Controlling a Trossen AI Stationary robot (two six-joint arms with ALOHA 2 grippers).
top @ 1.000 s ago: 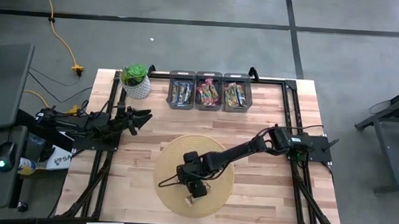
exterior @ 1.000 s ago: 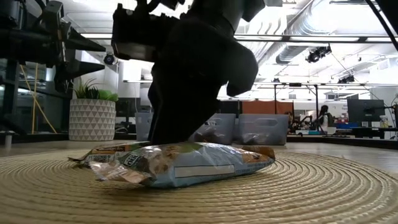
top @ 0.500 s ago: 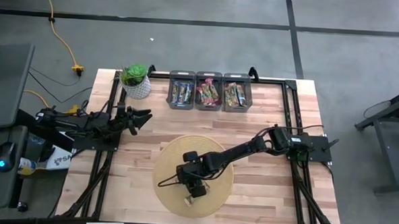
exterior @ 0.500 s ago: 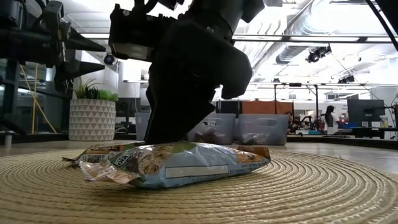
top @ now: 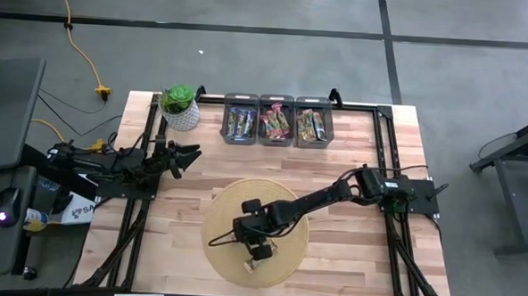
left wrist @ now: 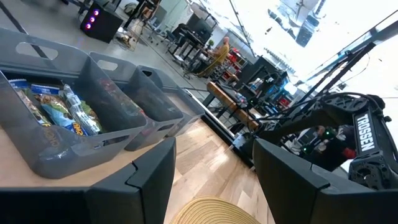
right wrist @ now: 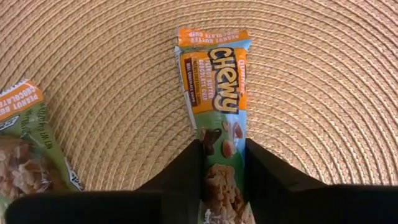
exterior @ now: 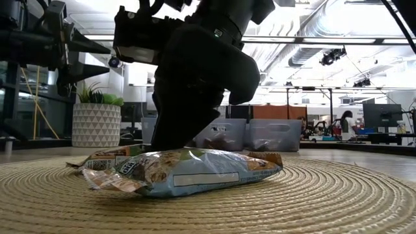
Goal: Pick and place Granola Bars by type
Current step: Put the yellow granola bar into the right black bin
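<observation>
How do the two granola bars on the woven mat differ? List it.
The Chewy bar lies between the right gripper fingers, almost whole in the right wrist view; the second bar lies free beside it, cut off by the edge. Both have green-and-orange wrappers and lie flat on the woven mat.

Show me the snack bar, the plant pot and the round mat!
Granola bar (right wrist: 217, 93): right wrist view, on its orange label.
Plant pot (exterior: 95, 125): low view, on its patterned white side.
Round mat (top: 219, 253): high view, on its bare left edge.
</observation>
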